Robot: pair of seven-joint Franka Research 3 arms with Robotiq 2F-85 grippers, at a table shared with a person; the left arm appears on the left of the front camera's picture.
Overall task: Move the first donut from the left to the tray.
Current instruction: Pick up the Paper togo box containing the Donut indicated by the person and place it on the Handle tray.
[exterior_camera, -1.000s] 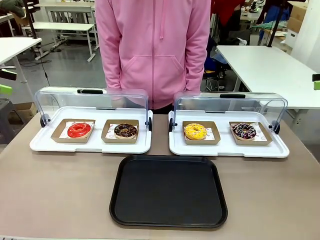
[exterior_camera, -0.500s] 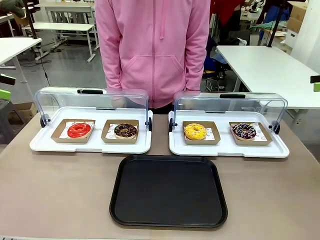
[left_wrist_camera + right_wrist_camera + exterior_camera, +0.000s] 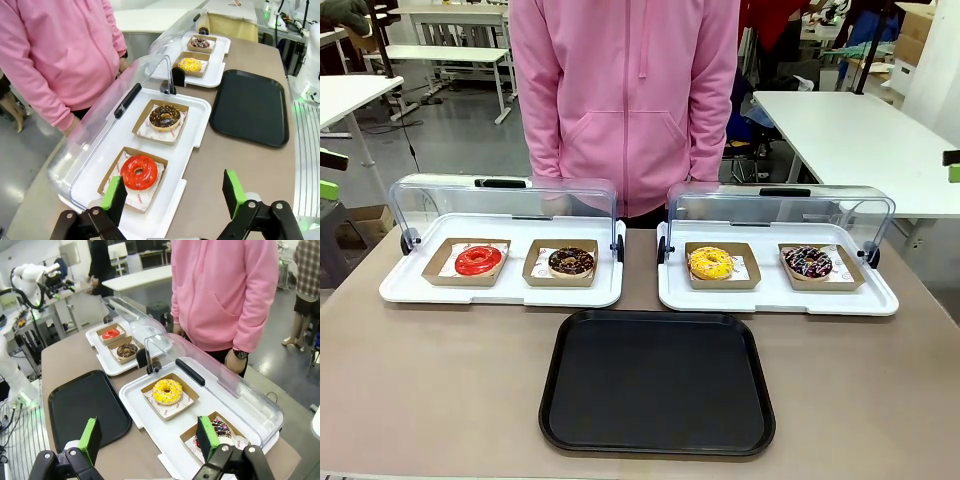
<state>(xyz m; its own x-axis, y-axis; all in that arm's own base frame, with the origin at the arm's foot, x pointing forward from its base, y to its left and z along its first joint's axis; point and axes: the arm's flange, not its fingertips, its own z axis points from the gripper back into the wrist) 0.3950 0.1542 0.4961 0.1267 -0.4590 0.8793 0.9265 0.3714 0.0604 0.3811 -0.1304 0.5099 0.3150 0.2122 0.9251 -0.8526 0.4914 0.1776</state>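
Large flat black rectangular plastic tray (image 3: 657, 385), rounded corners, raised rim, lies at the near middle of the brown table (image 3: 430, 380). Nothing on it.

Glossy red-glazed ring donut (image 3: 479, 260) sits in a shallow brown cardboard holder (image 3: 466, 282). It is beyond the black tray's far left corner and well apart from it. It is the item farthest from the black tray inside a white plastic serving tray (image 3: 500, 296), whose clear domed lid (image 3: 505, 200) is tipped up and back.

Chocolate-brown donut (image 3: 571, 262) shares that white tray, on the side nearer the black tray.

A second white lidded tray (image 3: 780, 303) lies beyond the black tray's far right corner. It holds a yellow-glazed donut (image 3: 710, 263) and, farther out, a dark sprinkled donut (image 3: 808, 262).

A person in a pink hooded sweatshirt (image 3: 625, 100) stands across the table from the black tray.

Left gripper (image 3: 175, 192): green pads spread wide, nothing between them. It hangs out past the red donut, off the black tray's left.

Right gripper (image 3: 150, 436): likewise wide apart and empty. It hangs off the black tray's right, over the sprinkled donut's end.
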